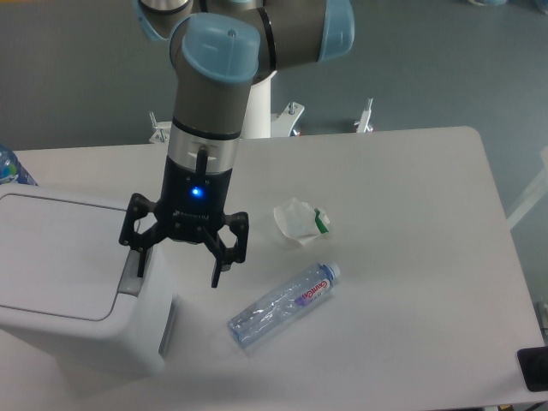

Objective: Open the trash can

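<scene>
The trash can (73, 295) stands at the 8 o'clock edge of the surface (411, 257), lid down. The tool (180, 265) hangs over its grey tab (130, 272), fingers apart, holding nothing. Near the middle lie a bottle (284, 305) and crumpled paper (300, 221). If one finger misses the tab, the lid may stay shut.

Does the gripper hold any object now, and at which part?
Nothing is held. The gripper is open, its fingers spread above the right edge of the trash can, near the grey push-tab.
</scene>
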Controlling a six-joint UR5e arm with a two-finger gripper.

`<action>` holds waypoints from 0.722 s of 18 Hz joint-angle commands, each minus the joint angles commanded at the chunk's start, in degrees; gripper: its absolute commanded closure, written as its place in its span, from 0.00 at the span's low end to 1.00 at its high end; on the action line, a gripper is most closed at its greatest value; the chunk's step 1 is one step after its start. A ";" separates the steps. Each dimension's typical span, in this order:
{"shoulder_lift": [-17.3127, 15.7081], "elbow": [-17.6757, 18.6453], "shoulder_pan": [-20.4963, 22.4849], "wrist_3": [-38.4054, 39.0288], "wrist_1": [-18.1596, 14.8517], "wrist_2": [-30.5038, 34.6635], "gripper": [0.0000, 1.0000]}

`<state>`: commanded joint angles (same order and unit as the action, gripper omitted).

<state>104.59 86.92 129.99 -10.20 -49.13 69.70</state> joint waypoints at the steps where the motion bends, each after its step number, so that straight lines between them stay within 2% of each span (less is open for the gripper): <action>1: 0.26 0.00 -0.09 0.00 0.00 0.00 0.00; 8: 0.09 -0.96 -0.18 0.79 -0.09 -0.09 0.00; 13: -0.09 -3.42 0.96 0.09 -0.09 0.00 0.00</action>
<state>104.50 83.50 130.95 -10.10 -49.22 69.70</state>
